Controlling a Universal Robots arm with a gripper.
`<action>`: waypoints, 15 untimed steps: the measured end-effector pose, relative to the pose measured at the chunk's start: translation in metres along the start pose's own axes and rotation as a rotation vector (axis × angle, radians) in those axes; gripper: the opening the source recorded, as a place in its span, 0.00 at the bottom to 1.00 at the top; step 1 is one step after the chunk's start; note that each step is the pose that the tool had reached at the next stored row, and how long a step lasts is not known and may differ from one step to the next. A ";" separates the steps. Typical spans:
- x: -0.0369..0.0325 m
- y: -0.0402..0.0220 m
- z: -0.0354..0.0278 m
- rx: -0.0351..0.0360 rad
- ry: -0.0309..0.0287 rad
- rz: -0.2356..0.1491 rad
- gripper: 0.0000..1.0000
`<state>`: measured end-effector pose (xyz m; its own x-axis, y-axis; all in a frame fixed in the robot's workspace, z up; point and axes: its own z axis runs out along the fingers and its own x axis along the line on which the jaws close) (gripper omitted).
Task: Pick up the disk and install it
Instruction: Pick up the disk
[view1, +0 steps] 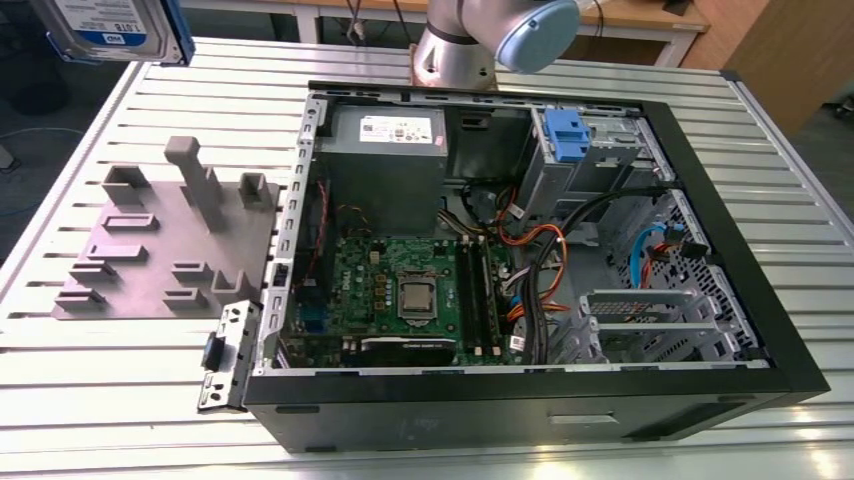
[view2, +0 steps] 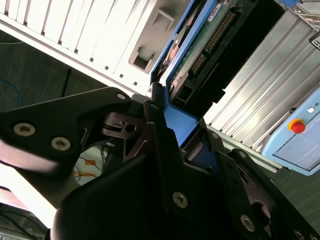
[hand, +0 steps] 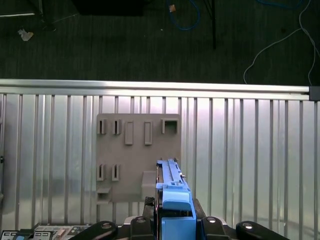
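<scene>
- The gripper (view2: 181, 127) is clenched on the disk (view1: 114, 28), high above the tabletop (view1: 80, 390) at the exterior view's left.
- A gray fixture plate (hand: 137, 150) lies beneath, near the tabletop's edge.
- An open computer case (view1: 534, 250) stands beside the plate.

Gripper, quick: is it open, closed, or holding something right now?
Gripper: closed, holding the disk by its edges.

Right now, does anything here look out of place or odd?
Nothing looks broken or spilled. The one curious sight is the disk up in the air, clamped in the gripper, well apart from the open computer.
</scene>
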<state>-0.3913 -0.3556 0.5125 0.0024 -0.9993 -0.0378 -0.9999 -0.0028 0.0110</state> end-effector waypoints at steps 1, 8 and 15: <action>0.0000 -0.0001 0.0000 0.0000 0.0000 0.000 0.36; 0.0000 -0.0013 0.0000 0.0000 0.0000 0.000 0.36; -0.0001 -0.0014 -0.0025 -0.0002 0.0001 0.000 0.36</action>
<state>-0.3898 -0.3555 0.5150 0.0025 -0.9993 -0.0377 -0.9999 -0.0030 0.0112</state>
